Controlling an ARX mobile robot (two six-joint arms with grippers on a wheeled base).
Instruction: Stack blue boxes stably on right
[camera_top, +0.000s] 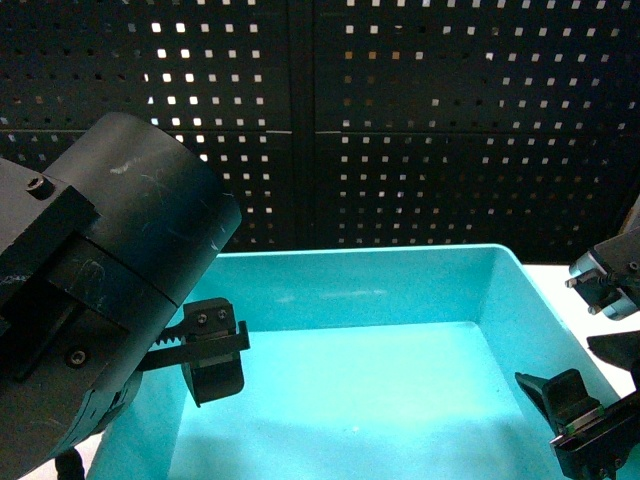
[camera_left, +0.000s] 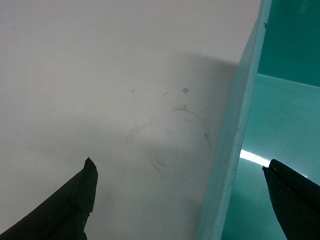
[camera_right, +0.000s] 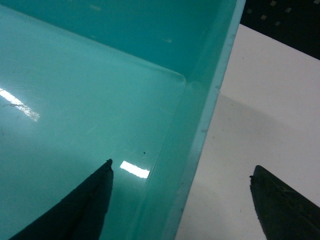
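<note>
Now the light turquoise-blue bin (camera_top: 400, 290) sits on the white counter (camera_left: 100, 75) before a dark perforated panel (camera_top: 420, 110), filling the lower middle of the head view. Both end effectors straddle its side walls with jaws spread wide. On the left end effector (camera_left: 177, 200), one finger hangs outside over the counter and the other inside the bin, the left wall between them. On the right end effector (camera_right: 182, 200), one finger hangs inside above the glossy bin floor, the other outside over the counter. Neither visibly touches the wall.
</note>
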